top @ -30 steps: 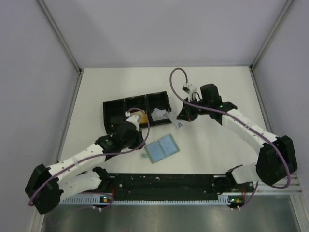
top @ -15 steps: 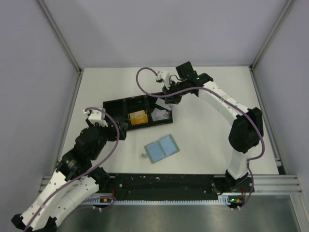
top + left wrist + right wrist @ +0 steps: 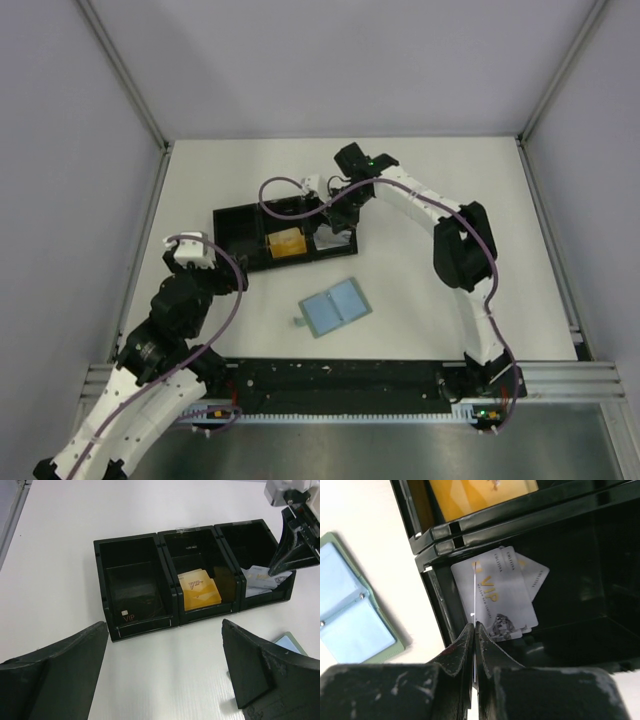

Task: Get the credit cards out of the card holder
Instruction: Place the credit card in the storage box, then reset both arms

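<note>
Newly: left gripper (image 3: pixel 164 626) released, drawn back from tray (image 3: pixel 232 222), gold card (image 3: pixel 285 243) in middle compartment; right gripper (image 3: pixel 474 627) clenching silvery card (image 3: pixel 279 573) above right-end compartment; card holder (image 3: pixel 335 308) unchanged.

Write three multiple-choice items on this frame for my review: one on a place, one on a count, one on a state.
1. Where in the long black plastic tray do the orange-gold plastic cards lie? A. left compartment B. middle compartment C. right compartment
2. How many compartments has the tray? A. two B. four C. three
3. How does the pale blue folding card holder lie? A. open flat on the white table B. folded shut C. standing on edge
Key: 1 B: they sit between the two dividers. 2 C: two dividers make three bays. 3 A: both panels face up.
</note>
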{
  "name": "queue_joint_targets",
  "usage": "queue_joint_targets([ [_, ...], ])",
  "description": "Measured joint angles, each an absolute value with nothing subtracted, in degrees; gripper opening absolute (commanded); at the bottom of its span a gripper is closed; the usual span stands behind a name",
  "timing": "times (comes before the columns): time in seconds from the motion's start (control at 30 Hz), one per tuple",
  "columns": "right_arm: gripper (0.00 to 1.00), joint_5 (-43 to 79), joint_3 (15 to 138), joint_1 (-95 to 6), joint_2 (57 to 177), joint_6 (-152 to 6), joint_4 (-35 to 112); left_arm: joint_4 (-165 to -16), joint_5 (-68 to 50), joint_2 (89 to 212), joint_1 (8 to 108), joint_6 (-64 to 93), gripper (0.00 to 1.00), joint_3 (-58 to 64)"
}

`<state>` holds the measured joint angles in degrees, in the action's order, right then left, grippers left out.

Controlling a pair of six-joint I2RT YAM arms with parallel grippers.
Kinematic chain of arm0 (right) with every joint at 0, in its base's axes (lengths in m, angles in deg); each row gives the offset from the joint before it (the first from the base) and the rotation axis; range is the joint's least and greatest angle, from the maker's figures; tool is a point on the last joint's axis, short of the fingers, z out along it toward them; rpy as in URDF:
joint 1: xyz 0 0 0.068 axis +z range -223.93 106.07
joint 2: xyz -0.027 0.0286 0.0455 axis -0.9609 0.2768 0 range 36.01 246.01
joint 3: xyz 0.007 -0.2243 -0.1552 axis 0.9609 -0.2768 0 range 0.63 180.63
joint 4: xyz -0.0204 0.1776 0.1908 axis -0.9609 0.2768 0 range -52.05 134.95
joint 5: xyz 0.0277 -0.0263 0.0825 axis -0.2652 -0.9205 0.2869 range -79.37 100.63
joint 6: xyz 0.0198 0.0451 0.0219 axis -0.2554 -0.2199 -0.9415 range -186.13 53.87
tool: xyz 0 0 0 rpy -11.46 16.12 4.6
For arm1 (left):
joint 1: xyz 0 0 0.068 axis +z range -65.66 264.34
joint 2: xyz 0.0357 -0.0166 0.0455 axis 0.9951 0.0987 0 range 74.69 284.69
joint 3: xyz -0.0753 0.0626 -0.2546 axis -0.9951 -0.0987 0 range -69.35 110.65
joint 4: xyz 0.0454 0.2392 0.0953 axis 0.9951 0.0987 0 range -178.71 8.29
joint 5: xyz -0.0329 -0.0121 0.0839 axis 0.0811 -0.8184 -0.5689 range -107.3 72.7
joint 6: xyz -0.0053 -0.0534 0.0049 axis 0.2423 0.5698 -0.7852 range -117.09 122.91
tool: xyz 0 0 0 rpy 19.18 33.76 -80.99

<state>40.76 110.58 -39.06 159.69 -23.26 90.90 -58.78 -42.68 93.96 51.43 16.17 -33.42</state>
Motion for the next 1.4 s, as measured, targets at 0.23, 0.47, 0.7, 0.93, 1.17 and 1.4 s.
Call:
queue_joint_targets([
  [0.23,0.43,40.67,111.17,-38.73,162.92,-20.20,93.89,-59.00,-41.57,94.53,53.90,15.80,0.99,-33.42],
  [0.47,0.64,32.04,115.94,-38.73,162.92,-24.53,89.78,-59.08,-40.80,95.07,56.26,15.97,0.99,-33.45],
  [0.7,0.98,20.06,105.29,-40.59,149.50,-39.28,75.68,-59.00,-44.43,91.05,57.46,17.26,0.99,-33.47],
  [0.93,0.99,5.51,72.68,-52.04,113.53,-59.65,57.80,-58.78,-51.16,82.85,57.86,19.23,0.99,-33.71],
  [1.17,0.98,-8.09,50.37,-57.48,76.54,-74.58,54.79,-59.06,-56.08,75.29,58.01,20.08,0.99,-34.69],
  [1.4,0.98,-19.74,45.41,-57.48,53.70,-80.83,56.14,-58.34,-59.29,75.10,58.01,20.52,0.99,-33.16],
])
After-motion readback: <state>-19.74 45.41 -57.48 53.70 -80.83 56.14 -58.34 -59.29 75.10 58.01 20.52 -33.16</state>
